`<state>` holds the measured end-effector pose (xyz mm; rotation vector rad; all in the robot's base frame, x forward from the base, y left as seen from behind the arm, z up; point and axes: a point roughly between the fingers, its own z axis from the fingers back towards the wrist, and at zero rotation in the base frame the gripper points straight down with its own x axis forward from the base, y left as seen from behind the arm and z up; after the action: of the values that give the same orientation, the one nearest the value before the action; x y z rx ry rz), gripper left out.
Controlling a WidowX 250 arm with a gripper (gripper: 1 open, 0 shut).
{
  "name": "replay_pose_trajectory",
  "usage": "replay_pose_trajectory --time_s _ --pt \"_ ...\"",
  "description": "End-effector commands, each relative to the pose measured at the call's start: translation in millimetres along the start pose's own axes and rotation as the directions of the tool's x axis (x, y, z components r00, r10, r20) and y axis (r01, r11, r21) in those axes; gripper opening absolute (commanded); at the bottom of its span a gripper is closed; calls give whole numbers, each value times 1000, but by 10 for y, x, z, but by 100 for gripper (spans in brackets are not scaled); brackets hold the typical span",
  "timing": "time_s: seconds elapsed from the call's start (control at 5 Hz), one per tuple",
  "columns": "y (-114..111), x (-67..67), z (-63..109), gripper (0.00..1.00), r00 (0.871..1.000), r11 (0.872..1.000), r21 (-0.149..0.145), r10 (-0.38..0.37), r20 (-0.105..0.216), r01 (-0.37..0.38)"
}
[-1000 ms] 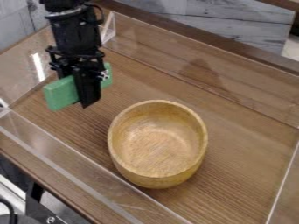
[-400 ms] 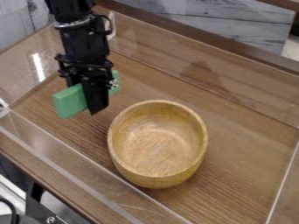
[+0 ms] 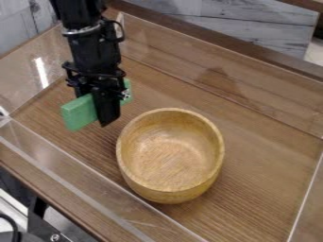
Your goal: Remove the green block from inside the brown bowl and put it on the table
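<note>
Streaky brown planks make up the tabletop (image 3: 263,134), edged by clear plastic. At left, the black gripper (image 3: 96,106) is clamped on the smooth, matte green block (image 3: 78,112), outside the bowl. Right of it sits the round, thick-rimmed wooden bowl (image 3: 171,156).

A streaky wood grain with a faint sheen is seen on the brown worktop (image 3: 259,123), edged by glossy clear plastic walls (image 3: 63,175). The light-brown bowl (image 3: 171,156) is made of smooth-looking wood. A matt, plain green surface is shown by the block (image 3: 79,113). Grey streaks mark the wood-look boards (image 3: 246,24) beyond.
</note>
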<state>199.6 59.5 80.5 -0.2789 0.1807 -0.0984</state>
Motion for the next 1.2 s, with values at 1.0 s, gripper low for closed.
replay_pose_trajectory --time_s 1.0 --pt "115 176 108 0 999 1000 0 -2 39 2"
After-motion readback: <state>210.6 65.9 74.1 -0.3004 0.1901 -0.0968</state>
